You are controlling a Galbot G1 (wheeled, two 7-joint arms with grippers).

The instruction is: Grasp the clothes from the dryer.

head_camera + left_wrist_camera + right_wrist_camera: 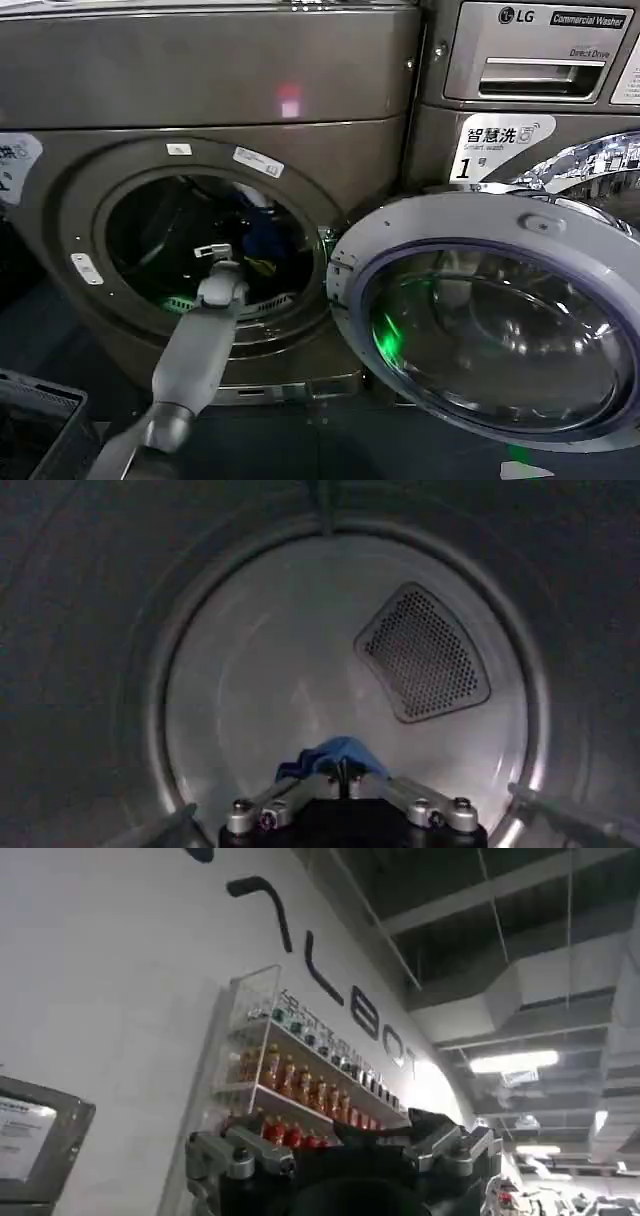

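With left tool [343, 777] inside dryer [200, 90] drum, fingers pinched closed on blue cloth [335, 755], door [490, 320] open.

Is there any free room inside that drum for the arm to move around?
Yes. Bare drum wall surrounds the left gripper, up to the perforated vent on the dryer back wall. It is crowded low down, where the clothes lie at the fingertips.

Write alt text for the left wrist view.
The left claw reaches deep into the dryer drum, its two fingers closed on a small blue bundle of clothes low in front of the pale round back wall. A perforated vent panel sits on that wall above the bundle.
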